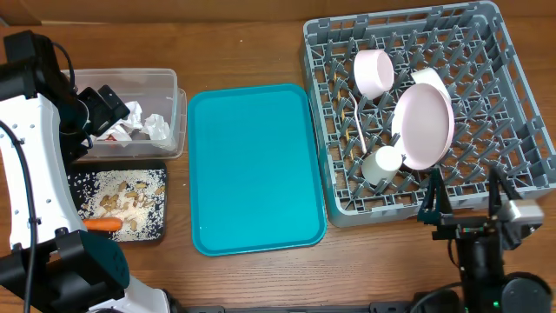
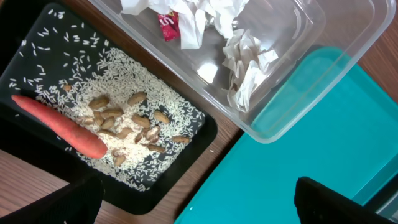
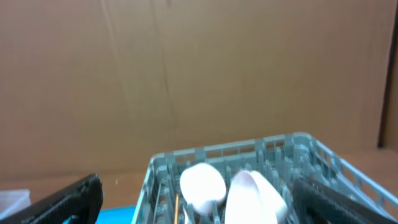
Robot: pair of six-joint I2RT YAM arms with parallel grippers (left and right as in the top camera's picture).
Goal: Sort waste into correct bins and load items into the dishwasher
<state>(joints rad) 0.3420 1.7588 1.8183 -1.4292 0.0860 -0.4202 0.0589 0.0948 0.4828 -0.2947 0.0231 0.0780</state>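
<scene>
Crumpled white napkins (image 1: 139, 122) and a red wrapper (image 2: 168, 25) lie in the clear tub (image 1: 174, 130). The black tray (image 1: 78, 187) holds nut and grain scraps (image 2: 130, 124) and an orange carrot (image 1: 104, 223). In the grey dish rack (image 1: 512, 96) stand a white plate (image 1: 424, 126), a bowl (image 1: 373, 71), a small cup (image 1: 382, 165) and a fork (image 1: 358, 122). My left gripper (image 2: 199, 205) hangs open and empty above the tub, the black tray and the teal tray's corner. At the rack's front edge my right gripper (image 1: 463, 204) is open and empty too.
A bare flat teal tray (image 1: 252, 169) lies between the bins and the rack. A brown cardboard wall (image 3: 186, 68) rises behind the table. The left arm's white body (image 1: 35, 174) covers the table's left side.
</scene>
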